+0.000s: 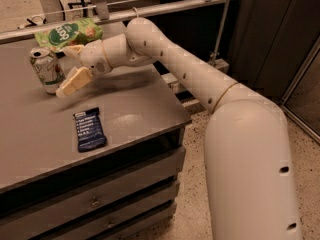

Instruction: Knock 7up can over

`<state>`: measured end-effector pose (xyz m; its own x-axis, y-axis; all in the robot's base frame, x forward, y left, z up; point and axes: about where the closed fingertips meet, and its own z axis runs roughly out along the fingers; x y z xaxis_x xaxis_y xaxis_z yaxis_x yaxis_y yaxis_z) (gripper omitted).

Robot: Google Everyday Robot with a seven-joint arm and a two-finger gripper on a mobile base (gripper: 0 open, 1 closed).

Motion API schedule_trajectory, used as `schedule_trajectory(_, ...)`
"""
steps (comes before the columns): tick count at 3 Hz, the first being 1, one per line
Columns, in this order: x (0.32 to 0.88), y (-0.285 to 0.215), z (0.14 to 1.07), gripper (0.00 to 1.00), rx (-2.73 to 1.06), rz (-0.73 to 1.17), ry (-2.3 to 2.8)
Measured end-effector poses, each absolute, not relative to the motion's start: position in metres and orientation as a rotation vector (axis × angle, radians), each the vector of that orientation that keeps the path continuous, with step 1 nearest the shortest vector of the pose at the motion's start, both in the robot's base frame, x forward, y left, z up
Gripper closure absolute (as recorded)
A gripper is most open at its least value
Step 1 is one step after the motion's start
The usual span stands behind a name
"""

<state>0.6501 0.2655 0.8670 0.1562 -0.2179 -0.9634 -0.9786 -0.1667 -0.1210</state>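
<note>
Item 1: grey metal cabinet, nearest, with stacked drawer fronts below its flat grey tabletop.

Item 2: dark blue wrapped bar, lying flat on the near left part of the tabletop, well apart from everything else.

Item 3: my cream-white arm, reaching from the right across the tabletop towards the left.

Item 4: my gripper, low over the left of the tabletop. My fingers are spread and empty, one slanting down, the other higher.

Item 5: whitish-silver 7up can with green markings, upright at the left, just left of my gripper. My lower fingertip is at its right side; I cannot tell whether it touches.

Item 6: flat green snack bag, behind the can at the far edge.

Item 7: metal rail, farthest.
</note>
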Motion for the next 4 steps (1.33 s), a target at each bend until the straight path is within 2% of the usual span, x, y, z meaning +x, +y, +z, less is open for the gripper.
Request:
schedule_trajectory(1, 0.648, 0.287, 0.87, 0.0, -1.557, 1.112, 1.181)
schedule_trajectory(2, 0.644, 0.303, 0.878, 0.18, -1.538, 1.138, 1.174)
schedule_trajectory(4, 0.642, 0.296, 0.884, 0.64, -1.497, 1.124, 1.213)
